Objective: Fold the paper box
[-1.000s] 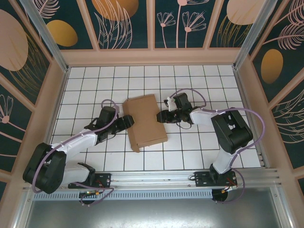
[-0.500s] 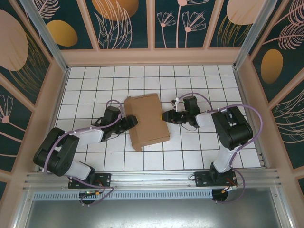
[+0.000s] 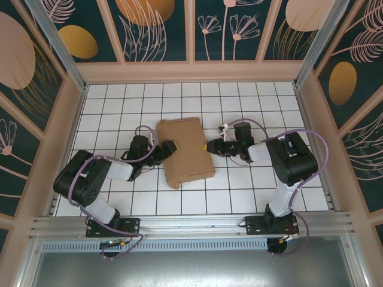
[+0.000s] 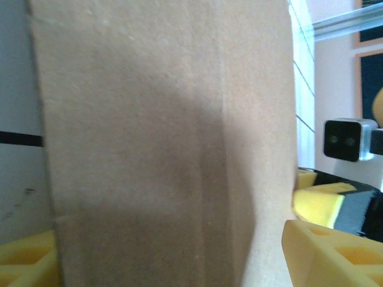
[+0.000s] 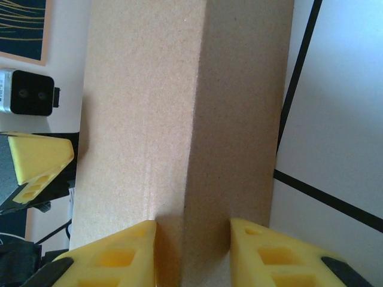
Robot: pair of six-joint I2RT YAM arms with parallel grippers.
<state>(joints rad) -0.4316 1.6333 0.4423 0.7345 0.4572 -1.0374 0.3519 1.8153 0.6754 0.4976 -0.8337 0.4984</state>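
Centrally, one paper box (image 3: 187, 150) of plain brown cardboard stands closed, with low side walls, on the white tiled bench (image 3: 239, 191), its long sides running from far-left to near-right. Two grippers meet it, one at each long side.

The left gripper (image 3: 167, 147) reaches the box's left edge, toward the far end. In the left wrist view its two yellow fingers (image 4: 326, 254) stand wide apart with the cardboard (image 4: 161, 137) between them. Each finger sits at an edge of the box, but whether these jaws press on it cannot be told.

The right gripper (image 3: 209, 145) reaches the box's right edge, directly across from the left one. In the right wrist view its two yellow fingers (image 5: 119, 251) are drawn close, and these jaws clamp a ridge of the box (image 5: 179, 119) between them.

Each wrist view also shows the opposite gripper beyond the cardboard: the right one (image 4: 314, 206) and the left one (image 5: 36, 158).

Two arms extend from bases at the bench's near edge. Patterned panels wall the left, far and right sides.
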